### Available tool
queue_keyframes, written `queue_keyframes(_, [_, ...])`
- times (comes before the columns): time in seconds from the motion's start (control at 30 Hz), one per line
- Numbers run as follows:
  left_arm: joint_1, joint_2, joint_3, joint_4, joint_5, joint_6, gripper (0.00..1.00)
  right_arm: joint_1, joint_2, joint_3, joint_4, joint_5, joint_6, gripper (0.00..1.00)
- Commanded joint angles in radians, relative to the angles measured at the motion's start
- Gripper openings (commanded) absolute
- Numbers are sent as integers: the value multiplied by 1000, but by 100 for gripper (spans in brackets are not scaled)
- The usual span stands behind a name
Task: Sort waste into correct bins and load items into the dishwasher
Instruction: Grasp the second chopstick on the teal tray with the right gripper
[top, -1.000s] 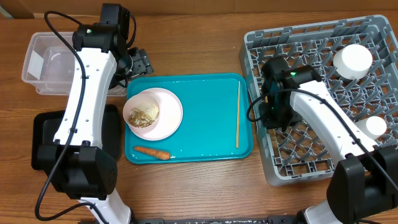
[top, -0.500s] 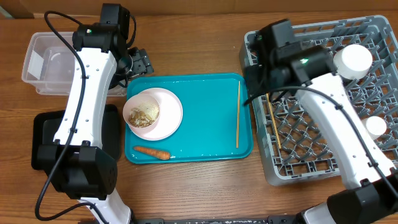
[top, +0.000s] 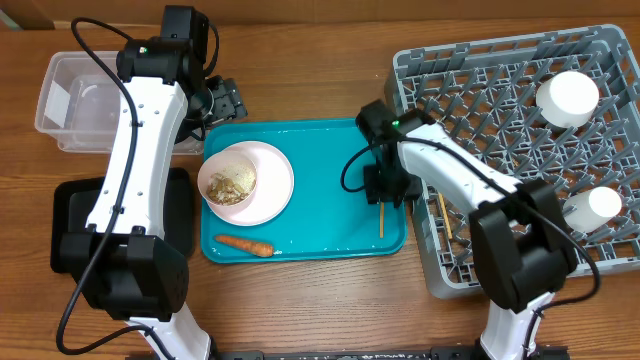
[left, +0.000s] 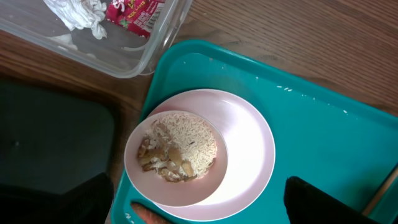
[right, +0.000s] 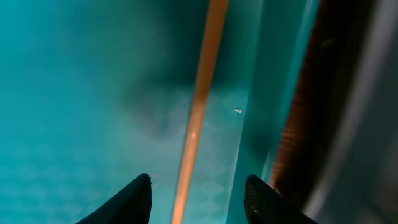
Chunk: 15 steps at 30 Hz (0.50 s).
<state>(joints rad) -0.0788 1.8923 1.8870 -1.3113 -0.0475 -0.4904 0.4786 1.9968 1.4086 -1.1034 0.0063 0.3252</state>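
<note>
Your right gripper (right: 198, 199) hangs low over the teal tray (top: 320, 170), jaws apart and straddling a wooden chopstick (right: 202, 112) without touching it. The stick lies lengthwise just beside the tray's right edge. Its twin (top: 444, 215) already lies on the lattice at the left edge of the grey dish rack (top: 500, 90). The step in hand looks like the pick of this second stick. The outer finger has little room between stick and raised rim, so come straight down with the stick centred between the tips, and take care that this finger does not ride up the rim wall. Close only once both tips are down at the tray floor, since a thin round stick may roll or skate away from a high pinch. In the overhead view you sit near its middle, which should keep it level on the lift. Your left gripper (left: 205, 200) hovers with jaws wide and empty at the tray's upper left corner, over the pinkish plate (left: 249, 149) of rice scraps (left: 183, 149). The carrot (top: 245, 244) lies near the tray's lower left corner.
</note>
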Motion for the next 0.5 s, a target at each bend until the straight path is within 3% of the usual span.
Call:
queue_keyframes(0.0, [-7, -29, 14, 3, 4, 11, 89, 0, 18, -18, 20, -11, 27, 50])
queue_keyframes(0.2, [-7, -29, 14, 3, 4, 11, 89, 10, 26, -69, 88, -46, 28, 48])
queue_keyframes(0.33, [-7, -29, 14, 4, 4, 11, 89, 26, 26, -99, 114, -45, 29, 40])
queue_keyframes(0.47, [-7, -29, 14, 3, 4, 11, 89, 26, 26, -111, 119, -46, 51, 15])
